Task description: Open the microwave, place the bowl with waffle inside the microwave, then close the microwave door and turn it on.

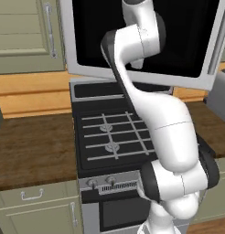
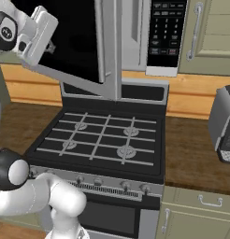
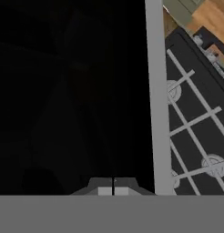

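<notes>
Left base view: white arm fills the foreground, rising from lower right, bending over the stove (image 1: 112, 137) and up to the door (image 1: 187, 41), which hangs swung out over the cooktop. Wrist sits against the black glass; pincer itself hidden behind the arm here. Wooden counter (image 1: 32, 146) left of the stove, beige cabinet (image 1: 23, 32) above it.

Right base view: arm's elbow low at left, hand high at top left, pressed close to the door's (image 2: 75, 42) glass. Door stands open, its glass front seen at a slant. Microwave's (image 2: 135, 32) grey inside shows past it, black button panel (image 2: 166, 30) to the right. Grey toaster (image 2: 224, 123) on the right counter. Fingertips hidden; can't tell the gap from here.

Hand view: pincer (image 3: 113, 190) tips side by side, touching, closed on nothing. Black glass straight ahead, very near. Door's silver frame (image 3: 155, 100) runs just right of the tips; stove grates (image 3: 196, 123) beyond.
</notes>
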Motion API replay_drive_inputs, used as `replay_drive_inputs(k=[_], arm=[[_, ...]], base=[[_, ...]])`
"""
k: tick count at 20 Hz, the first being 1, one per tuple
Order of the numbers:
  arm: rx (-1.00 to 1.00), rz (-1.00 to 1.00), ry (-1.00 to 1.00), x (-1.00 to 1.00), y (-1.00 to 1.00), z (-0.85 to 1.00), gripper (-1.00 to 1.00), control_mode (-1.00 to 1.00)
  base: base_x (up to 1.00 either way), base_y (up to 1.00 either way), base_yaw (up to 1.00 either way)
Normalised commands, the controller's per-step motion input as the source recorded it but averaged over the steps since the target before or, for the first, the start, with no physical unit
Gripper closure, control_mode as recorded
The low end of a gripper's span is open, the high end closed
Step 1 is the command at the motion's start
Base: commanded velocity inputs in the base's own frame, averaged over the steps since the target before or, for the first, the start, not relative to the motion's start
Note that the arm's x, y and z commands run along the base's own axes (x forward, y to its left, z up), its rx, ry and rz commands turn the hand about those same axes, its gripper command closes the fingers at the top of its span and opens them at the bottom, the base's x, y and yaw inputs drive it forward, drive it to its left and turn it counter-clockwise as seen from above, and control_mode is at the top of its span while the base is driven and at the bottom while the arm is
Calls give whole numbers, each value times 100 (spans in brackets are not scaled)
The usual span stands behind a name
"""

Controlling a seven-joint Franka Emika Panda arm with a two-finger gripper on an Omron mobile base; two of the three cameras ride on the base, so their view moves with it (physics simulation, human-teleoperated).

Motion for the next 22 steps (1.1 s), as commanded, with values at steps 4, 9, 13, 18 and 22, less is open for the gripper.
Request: replay_drive_inputs(k=[4, 9, 13, 18, 22], arm=[[12, 23, -14, 100, -19, -25, 100, -100], [8, 22, -13, 100, -13, -31, 100, -100], [8, 22, -9, 100, -18, -33, 100, -100], [7, 21, -3, 100, -23, -34, 100, -100], [5, 18, 0, 100, -20, -32, 100, -100]], base=[[0, 0, 0], [0, 0, 0], [0, 0, 0], [0, 0, 0], [0, 0, 0]])
